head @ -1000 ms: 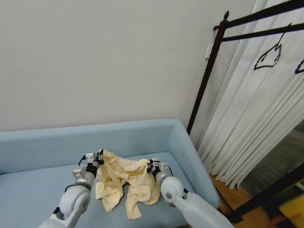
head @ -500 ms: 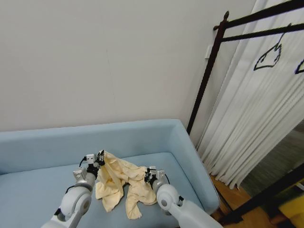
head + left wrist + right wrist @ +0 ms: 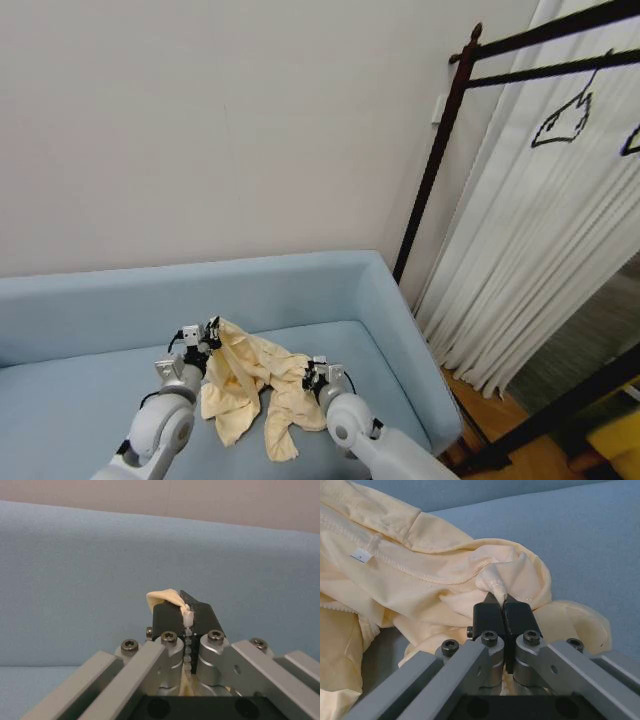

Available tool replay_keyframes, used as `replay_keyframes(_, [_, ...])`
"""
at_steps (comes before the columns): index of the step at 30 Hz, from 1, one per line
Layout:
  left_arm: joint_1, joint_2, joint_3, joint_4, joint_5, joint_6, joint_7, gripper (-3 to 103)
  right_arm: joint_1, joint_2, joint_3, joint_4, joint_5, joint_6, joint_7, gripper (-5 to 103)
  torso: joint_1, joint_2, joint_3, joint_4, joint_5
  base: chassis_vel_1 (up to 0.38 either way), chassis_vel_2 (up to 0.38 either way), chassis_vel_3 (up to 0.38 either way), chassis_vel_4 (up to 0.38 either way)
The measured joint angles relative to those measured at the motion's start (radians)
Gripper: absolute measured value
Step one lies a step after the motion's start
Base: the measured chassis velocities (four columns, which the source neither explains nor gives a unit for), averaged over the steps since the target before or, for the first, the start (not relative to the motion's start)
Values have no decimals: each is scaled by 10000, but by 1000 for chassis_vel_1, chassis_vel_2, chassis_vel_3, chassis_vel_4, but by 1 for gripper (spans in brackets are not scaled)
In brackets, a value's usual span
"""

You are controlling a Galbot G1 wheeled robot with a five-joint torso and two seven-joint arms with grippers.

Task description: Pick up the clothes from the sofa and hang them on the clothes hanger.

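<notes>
A pale yellow garment (image 3: 255, 385) lies crumpled on the light blue sofa (image 3: 90, 400). My left gripper (image 3: 208, 333) is shut on its upper left edge, lifting it a little; a fold of the yellow cloth (image 3: 165, 598) sticks out between the pinched fingers (image 3: 200, 617). My right gripper (image 3: 314, 372) is shut on the garment's right edge, and a bunched tip of the cloth (image 3: 492, 582) is pinched in its black fingers (image 3: 487, 617). The dark clothes rack (image 3: 445, 140) stands to the right of the sofa, with black hangers (image 3: 565, 120) on its rail.
A plain wall rises behind the sofa. White pleated curtains (image 3: 530, 270) hang behind the rack. The sofa's right armrest (image 3: 400, 330) lies between the garment and the rack's post. Wooden floor (image 3: 490, 410) shows at lower right.
My right gripper has moved left and toward me with the garment's edge, bunching the cloth inward. The left gripper has kept its place.
</notes>
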Motion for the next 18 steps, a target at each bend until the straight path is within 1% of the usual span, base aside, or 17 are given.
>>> replay_keyframes(1, [9,-2,2,0,4,0,2,1,-19,0,10,26,2,-2,0,2,0,0,0,0,0,0,0,0,0])
replay_keyframes(2, [9,-2,2,0,4,0,2,1,-19,0,10,26,2,-2,0,2,0,0,0,0,0,0,0,0,0])
replay_keyframes(5, [22,0,0,-2,18,-2,11,1,-87,-7,4,33,-74,-2,-13,18,0,1,0,0,0,0,0,0,0])
replay_keyframes(6, [22,0,0,-2,18,-2,11,1,-87,-7,4,33,-74,-2,-13,18,0,1,0,0,0,0,0,0,0])
replay_keyframes(7, [24,2,-2,-9,19,-2,11,1,-120,-8,-4,24,-109,-3,-21,24,1,0,0,0,0,0,0,0,0])
replay_keyframes(8, [26,4,-2,-23,22,-2,11,1,-138,-6,-6,12,-128,-3,-30,24,0,1,0,0,0,0,0,0,0])
replay_keyframes(9, [29,4,-2,-43,24,-2,11,1,-149,-1,-12,-2,-145,-2,-40,28,0,0,0,0,0,0,0,0,0])
replay_keyframes(10, [31,5,-2,-55,27,-2,12,1,-151,5,-20,-6,-152,1,-41,37,0,0,0,0,0,0,0,0,0])
replay_keyframes(11, [41,5,-2,-69,32,-2,12,1,-151,7,-25,-6,-154,4,-41,35,0,1,0,0,0,0,0,0,0])
replay_keyframes(14, [72,1,-5,-89,49,-1,14,1,-157,9,-29,-4,-155,9,-40,35,0,1,0,0,0,0,0,0,0])
replay_keyframes(15, [107,-7,-9,-100,77,-2,20,1,-168,6,-27,12,-155,14,-33,24,0,1,0,0,0,0,0,0,0])
replay_keyframes(16, [133,-18,-10,-109,103,-2,26,1,-178,-2,-21,31,-153,17,-29,18,0,1,0,0,0,0,0,0,0])
replay_keyframes(17, [154,-29,-13,-118,122,-2,34,1,-189,-19,-15,58,-148,23,-29,13,0,0,0,0,0,0,0,0,0])
replay_keyframes(18, [154,-29,-13,-118,122,-2,34,1,-189,-19,-15,58,-148,23,-29,13,0,0,0,0,0,0,0,0,0])
